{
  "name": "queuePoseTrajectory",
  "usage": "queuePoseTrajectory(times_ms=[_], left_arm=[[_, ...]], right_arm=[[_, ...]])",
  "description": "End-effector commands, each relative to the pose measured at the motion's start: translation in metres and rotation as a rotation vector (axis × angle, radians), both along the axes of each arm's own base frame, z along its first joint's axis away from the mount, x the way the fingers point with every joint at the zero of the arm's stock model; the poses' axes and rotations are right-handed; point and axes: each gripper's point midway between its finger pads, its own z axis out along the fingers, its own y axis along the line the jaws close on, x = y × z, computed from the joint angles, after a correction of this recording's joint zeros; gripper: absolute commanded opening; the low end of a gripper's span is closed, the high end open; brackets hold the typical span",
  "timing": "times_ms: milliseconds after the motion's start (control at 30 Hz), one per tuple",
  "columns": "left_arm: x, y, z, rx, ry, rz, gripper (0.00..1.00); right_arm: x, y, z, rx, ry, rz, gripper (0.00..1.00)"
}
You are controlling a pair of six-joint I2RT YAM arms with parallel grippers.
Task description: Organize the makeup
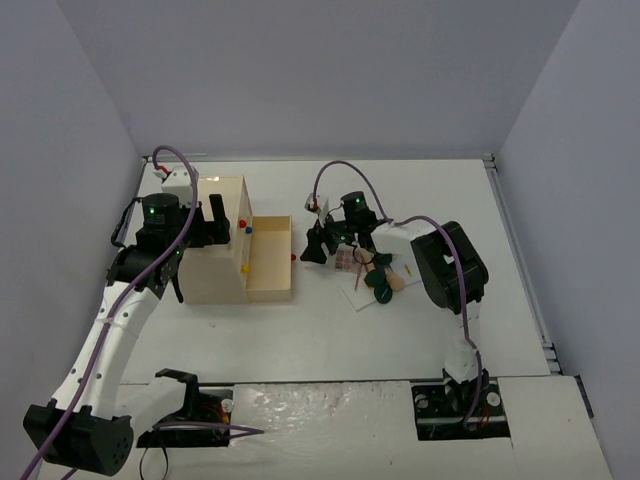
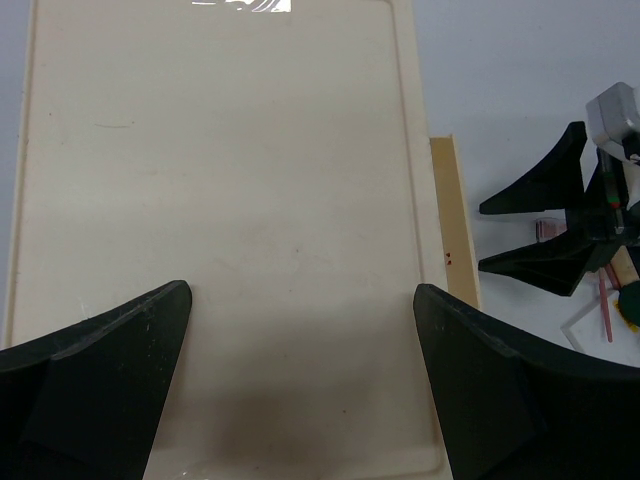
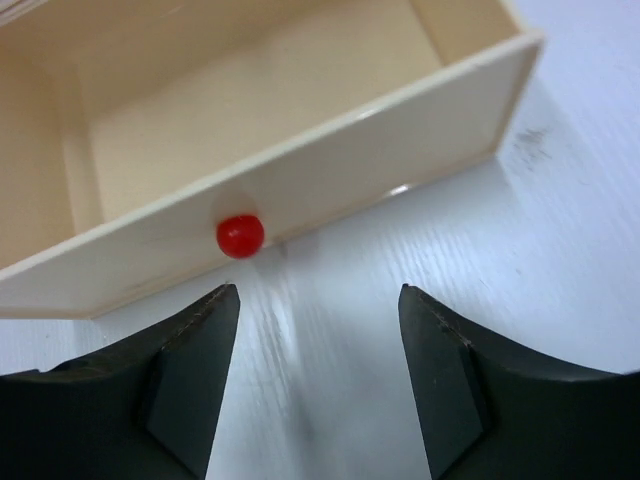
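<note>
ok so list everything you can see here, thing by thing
cream box: one, cream, left-centre of the table
drawer: one, cream, pulled out to the box's right, nothing visible inside
red knob: one, red, on the drawer's front
other knobs: a few, red, blue, yellow, on the box's front
palette: one made out, pinkish multicoloured, left of the makeup pile
compacts: three made out, dark green, in the pile
beige pieces: two, beige, at the right and upper part of the pile
pencil: one seen, reddish-pink, in the pile
white cards: two, white, under the pile's near edge and right of the pile
table: one, white
left gripper: black, open, above the box top
right gripper: black, open, facing the red knob
</note>
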Motion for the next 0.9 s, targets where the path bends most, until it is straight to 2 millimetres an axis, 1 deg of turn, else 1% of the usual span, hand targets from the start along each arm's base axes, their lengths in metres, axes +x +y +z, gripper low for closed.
queuePoseTrajectory(times_ms=[0, 33, 100, 233, 267, 367, 433, 500, 600, 667, 700, 800, 867], left_arm=[[-0.002, 0.001, 0.007, -0.011, -0.002, 0.005, 0.93], [-0.001, 0.001, 0.012, -0.010, -0.017, 0.001, 0.93], [-0.001, 0.000, 0.020, -0.009, -0.044, -0.007, 0.93], [-0.004, 0.002, 0.039, -0.002, -0.088, -0.012, 0.94], [-0.005, 0.003, 0.050, 0.005, -0.115, -0.012, 0.94], [-0.011, 0.013, 0.071, 0.038, -0.163, 0.015, 0.96], [-0.017, 0.020, 0.083, 0.056, -0.204, 0.038, 0.97], [-0.025, 0.031, 0.094, 0.074, -0.251, 0.085, 0.97], [-0.033, 0.041, 0.097, 0.094, -0.290, 0.128, 0.97], [-0.036, 0.046, 0.094, 0.105, -0.299, 0.148, 0.97], [-0.040, 0.050, 0.096, 0.109, -0.314, 0.168, 0.97], [-0.044, 0.055, 0.092, 0.116, -0.324, 0.190, 0.97], [-0.046, 0.057, 0.084, 0.118, -0.324, 0.202, 0.97]], right_arm=[[0.029, -0.024, 0.071, -0.049, -0.182, -0.178, 0.73], [0.030, -0.031, 0.077, -0.070, -0.193, -0.213, 0.77], [0.030, -0.042, 0.080, -0.122, -0.204, -0.250, 0.87], [0.019, -0.062, 0.076, -0.259, -0.205, -0.277, 0.99], [0.015, -0.068, 0.071, -0.302, -0.204, -0.265, 1.00], [0.005, -0.078, 0.058, -0.407, -0.210, -0.240, 1.00], [0.001, -0.082, 0.052, -0.452, -0.213, -0.218, 1.00], [-0.002, -0.083, 0.046, -0.479, -0.207, -0.194, 1.00], [0.000, -0.087, 0.036, -0.522, -0.193, -0.181, 1.00], [0.000, -0.089, 0.030, -0.553, -0.187, -0.165, 1.00], [-0.001, -0.090, 0.027, -0.563, -0.182, -0.155, 1.00], [0.001, -0.092, 0.019, -0.590, -0.173, -0.139, 1.00], [0.002, -0.093, 0.013, -0.611, -0.171, -0.136, 1.00]])
